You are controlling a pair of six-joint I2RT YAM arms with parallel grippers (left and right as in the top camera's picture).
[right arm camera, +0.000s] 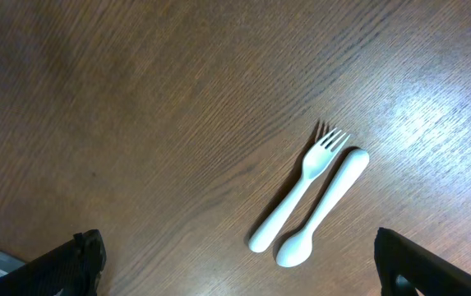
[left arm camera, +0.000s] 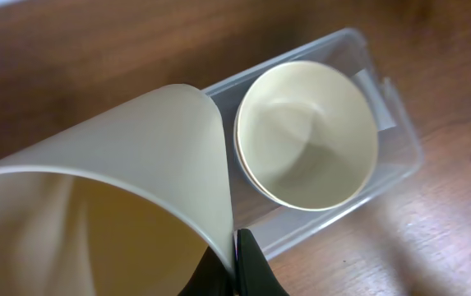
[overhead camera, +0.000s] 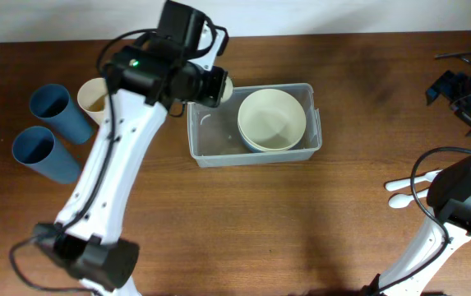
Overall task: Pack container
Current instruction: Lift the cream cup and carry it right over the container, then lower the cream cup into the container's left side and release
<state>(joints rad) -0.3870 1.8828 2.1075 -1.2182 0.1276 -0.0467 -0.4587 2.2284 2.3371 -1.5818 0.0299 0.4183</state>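
Note:
The clear plastic container point(overhead camera: 210, 146) stands at the table's middle back, with stacked cream bowls point(overhead camera: 272, 119) in its right half. It also shows in the left wrist view point(left arm camera: 387, 99), with the bowls point(left arm camera: 305, 136) inside. My left gripper point(left arm camera: 237, 263) is shut on the rim of a cream cup point(left arm camera: 136, 181), held above the container's left end point(overhead camera: 226, 87). My right gripper point(right arm camera: 239, 263) is open and empty over the table at the right, just short of a white fork point(right arm camera: 301, 185) and a white spoon point(right arm camera: 325, 205).
Two blue cups point(overhead camera: 50, 107) point(overhead camera: 38, 152) and another cream cup point(overhead camera: 93, 97) stand at the far left. The fork point(overhead camera: 406, 184) and spoon point(overhead camera: 404, 200) lie near the right edge. My right gripper hangs at the back right.

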